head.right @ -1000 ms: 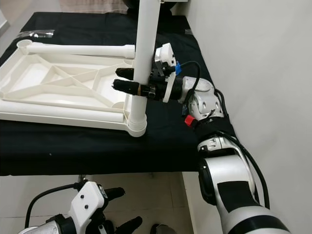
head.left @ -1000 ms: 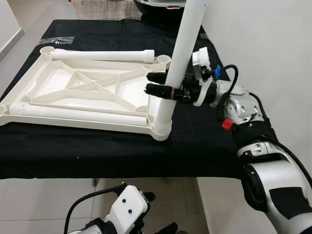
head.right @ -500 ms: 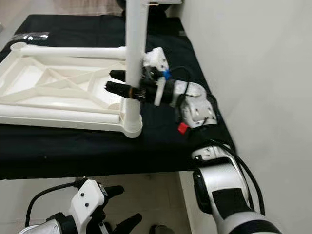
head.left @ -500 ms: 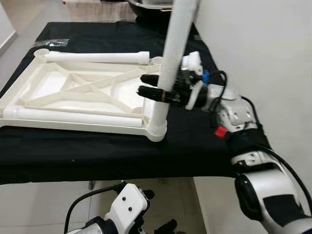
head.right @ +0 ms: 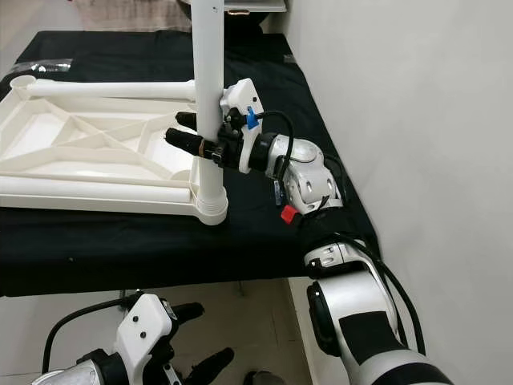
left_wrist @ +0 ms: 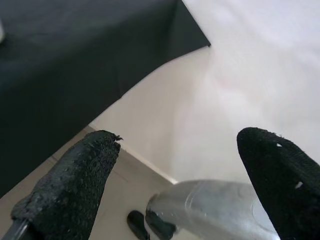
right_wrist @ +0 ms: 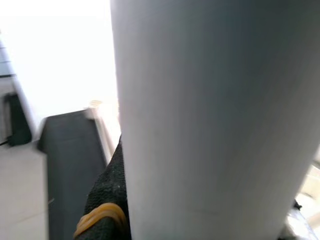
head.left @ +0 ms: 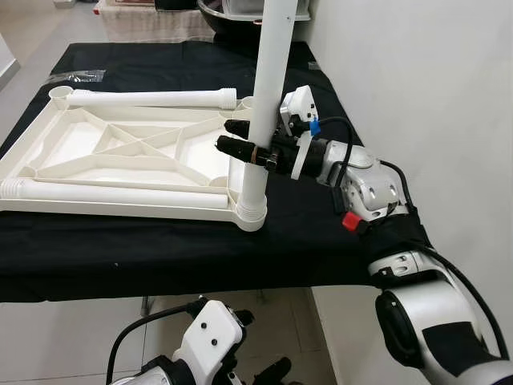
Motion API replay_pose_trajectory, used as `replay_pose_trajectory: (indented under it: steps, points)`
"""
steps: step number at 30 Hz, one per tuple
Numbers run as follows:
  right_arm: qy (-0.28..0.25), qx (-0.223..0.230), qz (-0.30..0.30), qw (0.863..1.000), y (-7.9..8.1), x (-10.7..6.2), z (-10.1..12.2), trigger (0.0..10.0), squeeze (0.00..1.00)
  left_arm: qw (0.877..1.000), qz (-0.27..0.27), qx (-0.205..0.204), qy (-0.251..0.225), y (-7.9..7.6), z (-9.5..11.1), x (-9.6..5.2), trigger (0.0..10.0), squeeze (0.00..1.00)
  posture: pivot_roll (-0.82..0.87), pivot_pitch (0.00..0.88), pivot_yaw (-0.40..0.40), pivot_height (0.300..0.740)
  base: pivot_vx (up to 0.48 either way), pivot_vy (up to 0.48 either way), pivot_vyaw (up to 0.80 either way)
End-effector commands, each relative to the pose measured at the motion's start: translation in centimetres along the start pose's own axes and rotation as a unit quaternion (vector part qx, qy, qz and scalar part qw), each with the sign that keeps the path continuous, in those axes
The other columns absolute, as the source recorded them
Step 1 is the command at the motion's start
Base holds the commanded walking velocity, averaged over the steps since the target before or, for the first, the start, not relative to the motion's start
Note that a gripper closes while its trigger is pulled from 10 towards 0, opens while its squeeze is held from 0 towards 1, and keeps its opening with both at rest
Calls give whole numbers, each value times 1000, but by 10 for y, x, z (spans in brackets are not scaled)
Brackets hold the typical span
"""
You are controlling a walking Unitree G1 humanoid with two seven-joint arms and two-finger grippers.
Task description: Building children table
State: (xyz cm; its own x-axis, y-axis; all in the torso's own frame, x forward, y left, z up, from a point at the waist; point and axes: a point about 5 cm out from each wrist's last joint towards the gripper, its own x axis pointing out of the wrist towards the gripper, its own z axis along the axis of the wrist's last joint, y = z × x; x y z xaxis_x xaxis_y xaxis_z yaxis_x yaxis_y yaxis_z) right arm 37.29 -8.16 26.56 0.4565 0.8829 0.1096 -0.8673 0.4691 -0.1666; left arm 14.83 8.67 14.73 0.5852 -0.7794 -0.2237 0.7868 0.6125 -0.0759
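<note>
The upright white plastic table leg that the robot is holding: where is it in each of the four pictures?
Left eye view: white plastic table leg stands centre, in the tabletop's near right corner socket.
Right eye view: left of centre.
Left wrist view: not in it.
Right wrist view: close up, a broad white column.
Shared landmark: the right gripper, its black fingers around the leg.

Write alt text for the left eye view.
The right gripper clamps a white table leg standing upright in the near right corner socket of an upside-down white tabletop on a black-covered table. Two more legs lie flat across the tabletop; the left gripper hangs low by the floor.
</note>
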Motion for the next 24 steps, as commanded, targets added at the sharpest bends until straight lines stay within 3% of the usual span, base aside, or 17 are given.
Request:
replay_pose_trajectory:
  steps: [1,5,7,9,11,12,17,24]
  points:
    - [68,27,-54,996,-3,-9,-33,0,0,1000,15,-8,2,4,-2,0,10000,0,121,207,-87,740,0,0,0]
    - [70,30,-109,991,-4,-10,-38,0,0,1000,31,-1,-2,11,-1,0,10000,0,117,200,-85,740,0,0,0]
    - [71,23,-168,983,-7,-12,-42,0,0,999,44,5,-6,17,-1,1,10000,0,118,197,-85,740,0,0,0]
    - [71,23,-168,983,-7,-12,-42,0,0,999,44,5,-6,17,-1,1,10000,0,118,197,-85,740,0,0,0]
    - [71,21,-244,967,-10,-14,-46,0,0,998,59,6,-8,22,0,1,10000,0,117,197,-85,740,0,0,0]
    - [71,21,-244,967,-10,-14,-46,0,0,998,59,6,-8,22,0,1,10000,0,117,197,-85,740,0,0,0]
    - [76,46,-363,928,-5,-16,-57,0,0,993,114,26,-26,33,6,2,10000,0,115,202,-87,740,0,0,0]
    - [87,55,-445,890,-7,-12,-62,0,0,980,184,55,-57,48,20,3,10000,0,118,202,-91,740,0,0,0]
